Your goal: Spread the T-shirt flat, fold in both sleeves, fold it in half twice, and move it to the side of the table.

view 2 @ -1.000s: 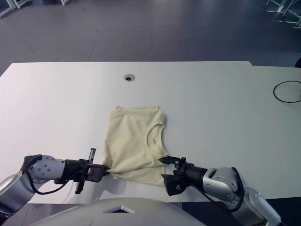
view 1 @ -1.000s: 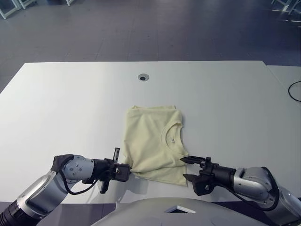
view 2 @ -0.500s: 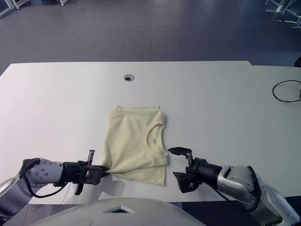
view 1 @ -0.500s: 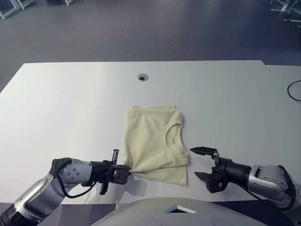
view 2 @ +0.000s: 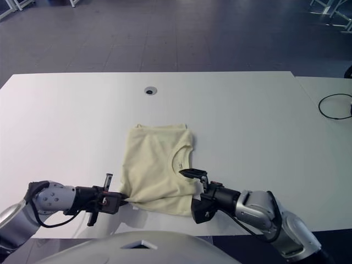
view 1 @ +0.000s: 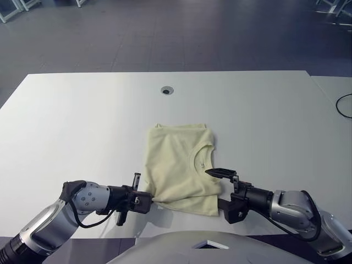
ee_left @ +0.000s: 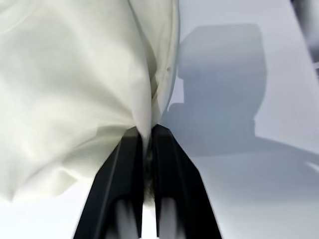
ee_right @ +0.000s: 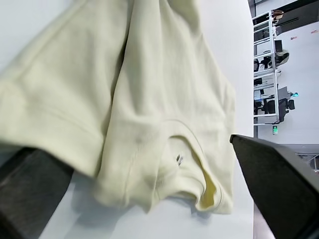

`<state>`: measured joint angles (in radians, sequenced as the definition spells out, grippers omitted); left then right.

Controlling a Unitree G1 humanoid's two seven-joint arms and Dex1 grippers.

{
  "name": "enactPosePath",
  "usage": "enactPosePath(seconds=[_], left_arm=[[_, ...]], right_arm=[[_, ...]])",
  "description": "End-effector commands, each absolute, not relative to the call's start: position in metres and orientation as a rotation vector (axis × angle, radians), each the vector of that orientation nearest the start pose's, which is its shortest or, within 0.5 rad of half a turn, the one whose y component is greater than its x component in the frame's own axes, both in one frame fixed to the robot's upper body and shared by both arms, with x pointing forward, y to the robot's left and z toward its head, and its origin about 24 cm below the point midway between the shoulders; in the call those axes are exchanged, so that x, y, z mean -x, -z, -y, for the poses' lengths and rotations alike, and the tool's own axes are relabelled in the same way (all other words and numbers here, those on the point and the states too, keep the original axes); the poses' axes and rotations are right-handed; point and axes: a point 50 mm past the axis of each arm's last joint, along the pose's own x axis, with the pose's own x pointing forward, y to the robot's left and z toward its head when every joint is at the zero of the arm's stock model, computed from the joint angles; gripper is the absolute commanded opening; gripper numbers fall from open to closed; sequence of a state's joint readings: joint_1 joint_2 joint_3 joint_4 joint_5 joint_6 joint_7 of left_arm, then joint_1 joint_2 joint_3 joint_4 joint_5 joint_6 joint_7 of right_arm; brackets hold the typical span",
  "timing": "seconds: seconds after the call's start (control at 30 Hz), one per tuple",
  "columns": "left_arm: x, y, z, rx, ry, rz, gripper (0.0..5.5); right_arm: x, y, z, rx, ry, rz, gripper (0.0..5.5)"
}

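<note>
Left wrist view: fingers (ee_left: 119,172) on T-shirt (ee_left: 70,74)

No readable text anywhere, tbh. The only candidate is the little neck tag (view 1: 202,164) inside the collar of the T-shirt (view 1: 179,165), and whatever's printed on it is way too small to make out.

Lower left of the frame: the left arm (view 1: 47,223) has rounded silver-grey shells, a black joint cap and a thin black cable (view 1: 83,223) looping beneath. Its left tool (view 1: 151,201) is black, with two slim glossy fingers (ee_left: 119,184). Lower right: the right arm (view 1: 297,208) has matching silver shells and a black, angular right tool (view 1: 218,190).
</note>
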<state>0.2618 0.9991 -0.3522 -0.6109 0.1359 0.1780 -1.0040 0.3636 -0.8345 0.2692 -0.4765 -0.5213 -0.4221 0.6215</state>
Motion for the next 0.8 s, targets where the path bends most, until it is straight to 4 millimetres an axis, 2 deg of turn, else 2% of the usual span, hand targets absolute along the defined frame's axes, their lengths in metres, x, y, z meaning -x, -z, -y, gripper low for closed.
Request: enactPosePath(seconds=[0.03,0.37,0.5,0.57,0.7,0.8], left_arm=[[-0.133,-0.048,-0.178,-0.92,1.469,-0.608,0.07],[-0.124,-0.055,-0.178,-0.913,1.477,-0.622,0.07],[-0.123,-0.053,-0.178,-0.911,1.477,-0.621,0.07],[-0.121,-0.044,-0.178,-0.904,1.47,-0.626,0.07],[-0.117,-0.01,-0.18,-0.893,1.454,-0.651,0.07],[-0.114,0.0,-0.18,-0.889,1.456,-0.645,0.07]], right_arm=[[-0.131,-0.041,0.163,1.257,-1.31,-0.008,5.2],[-0.129,-0.04,0.169,1.262,-1.307,-0.032,3.71],[-0.128,-0.043,0.169,1.255,-1.304,-0.029,3.09],[-0.128,-0.044,0.169,1.243,-1.314,-0.016,2.76],[-0.127,-0.049,0.166,1.207,-1.338,0.018,2.17],[-0.129,-0.049,0.165,1.204,-1.336,0.022,1.66]])
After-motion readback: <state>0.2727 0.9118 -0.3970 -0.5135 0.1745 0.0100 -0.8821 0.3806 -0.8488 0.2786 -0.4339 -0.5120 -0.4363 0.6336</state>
